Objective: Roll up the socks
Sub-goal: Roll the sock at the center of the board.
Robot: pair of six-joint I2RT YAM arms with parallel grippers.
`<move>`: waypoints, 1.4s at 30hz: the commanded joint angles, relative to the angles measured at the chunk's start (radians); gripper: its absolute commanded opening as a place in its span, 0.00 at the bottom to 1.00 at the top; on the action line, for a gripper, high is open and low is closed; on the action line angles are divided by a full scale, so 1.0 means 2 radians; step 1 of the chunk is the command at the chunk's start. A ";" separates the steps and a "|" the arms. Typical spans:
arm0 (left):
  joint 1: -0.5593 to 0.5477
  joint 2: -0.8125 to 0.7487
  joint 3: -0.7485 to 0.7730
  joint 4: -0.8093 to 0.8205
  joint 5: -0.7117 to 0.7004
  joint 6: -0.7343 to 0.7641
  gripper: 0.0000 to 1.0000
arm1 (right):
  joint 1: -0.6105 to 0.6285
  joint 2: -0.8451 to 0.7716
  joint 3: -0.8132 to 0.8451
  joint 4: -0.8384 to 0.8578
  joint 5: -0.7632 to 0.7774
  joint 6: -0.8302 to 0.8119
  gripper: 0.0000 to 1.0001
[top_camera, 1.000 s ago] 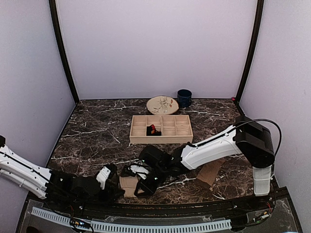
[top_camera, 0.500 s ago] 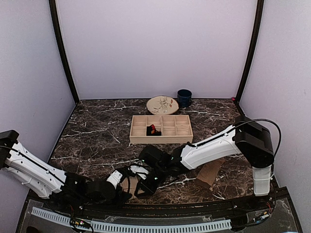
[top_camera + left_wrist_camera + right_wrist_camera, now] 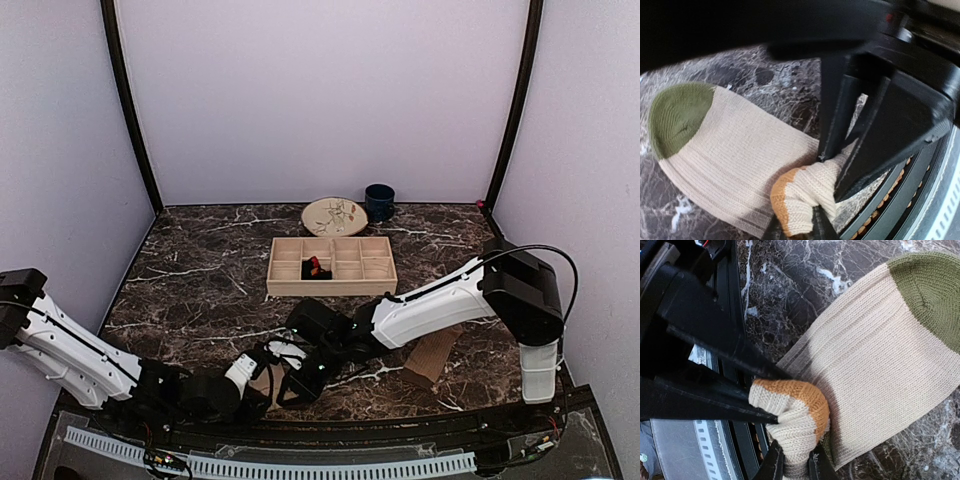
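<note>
Right wrist view: right gripper [image 3: 794, 462] nipped closed on sock [image 3: 875, 345] folded end; left gripper [image 3: 796, 231] pinches same bunch. Sock well nearside of tray [image 3: 330, 290]. Hold fold tight, turn both together toward green toe

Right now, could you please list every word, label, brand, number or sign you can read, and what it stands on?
None can be read. The sock shows only plain colour bands, the plate a drawing without letters; the mug and wooden tray look unmarked.
</note>
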 commanded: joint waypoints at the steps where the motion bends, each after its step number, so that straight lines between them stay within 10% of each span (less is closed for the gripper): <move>1: 0.000 0.012 -0.022 0.047 0.003 0.002 0.12 | 0.006 0.019 -0.012 -0.013 -0.013 0.000 0.12; 4: 0.000 0.001 -0.038 0.063 0.000 -0.007 0.00 | 0.006 0.015 -0.018 -0.010 -0.006 0.000 0.12; 26: 0.000 -0.069 -0.090 0.014 -0.031 -0.102 0.00 | 0.010 -0.066 -0.106 0.069 0.167 -0.033 0.43; 42: 0.000 -0.074 -0.097 0.010 -0.028 -0.111 0.00 | 0.152 -0.126 -0.164 0.153 0.496 -0.214 0.47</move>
